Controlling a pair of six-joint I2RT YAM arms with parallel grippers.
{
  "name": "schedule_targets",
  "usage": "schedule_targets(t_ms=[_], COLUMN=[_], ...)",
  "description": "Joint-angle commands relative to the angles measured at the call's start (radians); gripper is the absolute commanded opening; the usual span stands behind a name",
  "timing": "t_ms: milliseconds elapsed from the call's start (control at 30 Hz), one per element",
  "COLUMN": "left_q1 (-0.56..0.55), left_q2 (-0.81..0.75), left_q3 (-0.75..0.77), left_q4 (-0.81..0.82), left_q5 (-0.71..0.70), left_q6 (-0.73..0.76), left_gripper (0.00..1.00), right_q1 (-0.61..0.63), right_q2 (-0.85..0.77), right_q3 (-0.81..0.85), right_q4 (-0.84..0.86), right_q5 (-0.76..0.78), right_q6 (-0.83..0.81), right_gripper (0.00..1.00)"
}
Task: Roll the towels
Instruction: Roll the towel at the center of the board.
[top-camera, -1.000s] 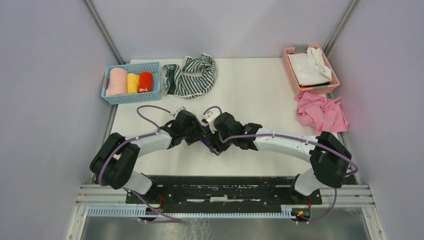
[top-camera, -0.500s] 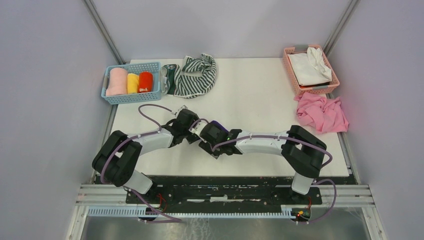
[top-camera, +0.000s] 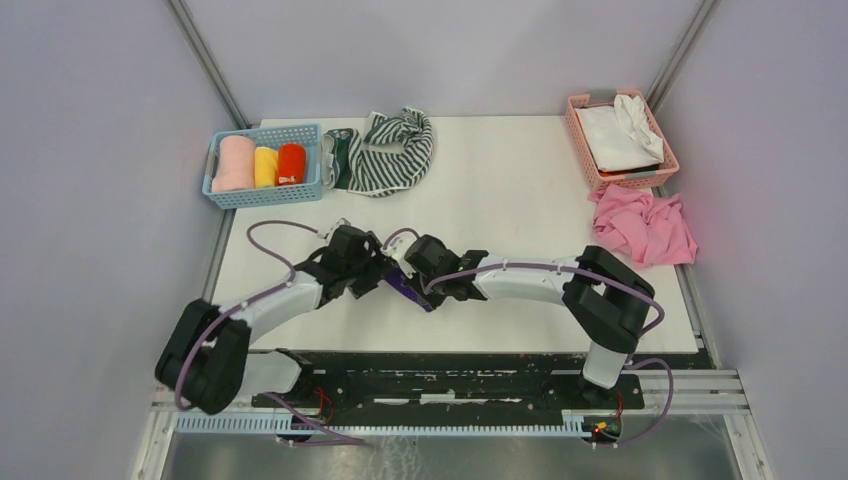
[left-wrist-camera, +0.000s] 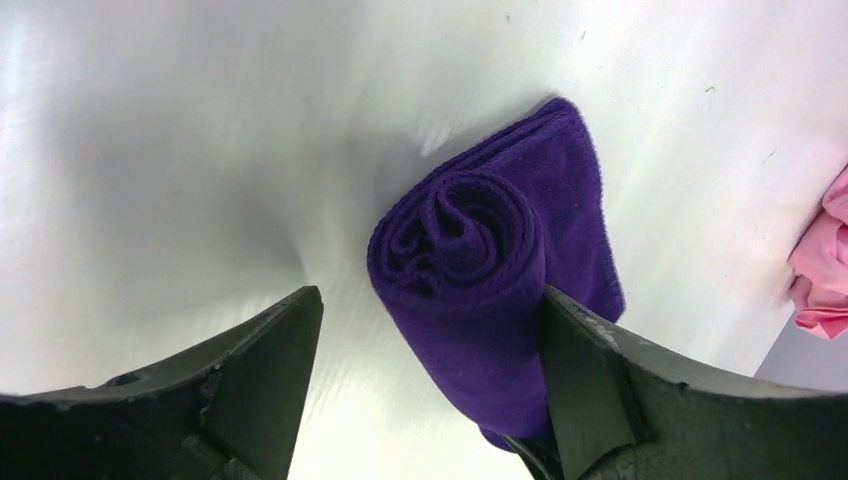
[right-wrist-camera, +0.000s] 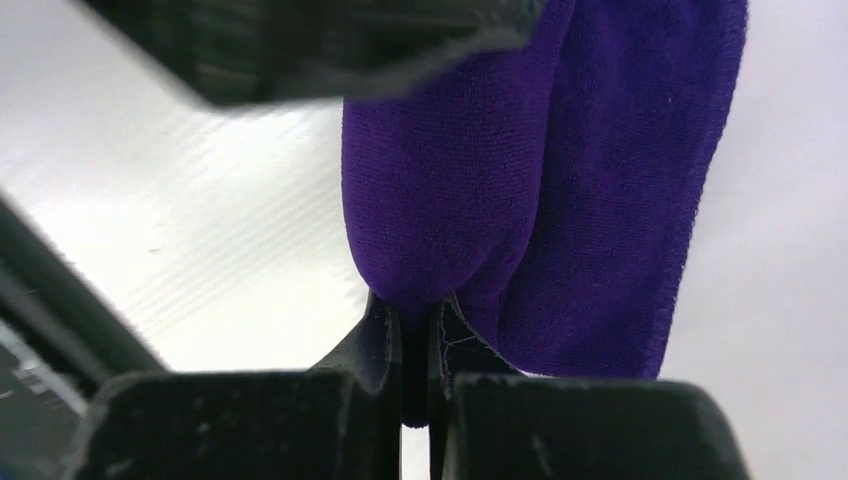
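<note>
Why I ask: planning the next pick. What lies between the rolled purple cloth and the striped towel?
Bare white table, per the top view, from striped towel down to where left gripper and right gripper crowd the purple cloth.

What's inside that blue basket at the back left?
Three rolled cloths sit side by side in the blue basket: a pink roll, a yellow roll and a red roll. Whatever lies beneath them is covered.

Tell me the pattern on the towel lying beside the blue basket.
The towel has dark-green and white stripes; the top external view shows it best.
</note>
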Motion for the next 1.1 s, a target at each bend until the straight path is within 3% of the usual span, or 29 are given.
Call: schedule_targets(t_ms=[0,200,400,733,867,1067], left_q1=[0.024,0.028,0.027,0.027,0.027,0.002], left_q2=[-0.227,-0.48,-0.584,-0.283,-0.167,0.005], left_q3=[-0.035,-0.082,-0.189,-0.137,-0.101,-0.057], left_q4=[-0.182,-0.341,-0.233,0.085,0.103,0.085], left_q5=[-0.095,-0.113,-0.017,0.076,0.072,0.056], left_q6=[0.051,0.028,-0.033,0.005,0.021,0.049], left_gripper=[0.86,0.89,0.89,0.89,0.85,0.8], right_q1=[-0.059,-0.193,-0.287,-0.337,-0.349,-0.349], right_q2=[-0.005,0.052,0.141,0.255,0.261,0.189], right_q3=[-0.064,-0.14,-0.186,-0.229,-0.237,-0.217], right_q4=[0.043,0.313,0.529,0.638,0.629,0.445], right_q5=[-0.401,-0.75,-0.942,-1.005,-1.002,-0.91], right_q6=[0.149,0.407,0.64,0.746,0.738,0.596], right_gripper=[0.01,0.01,0.01,0.02,0.03,0.2])
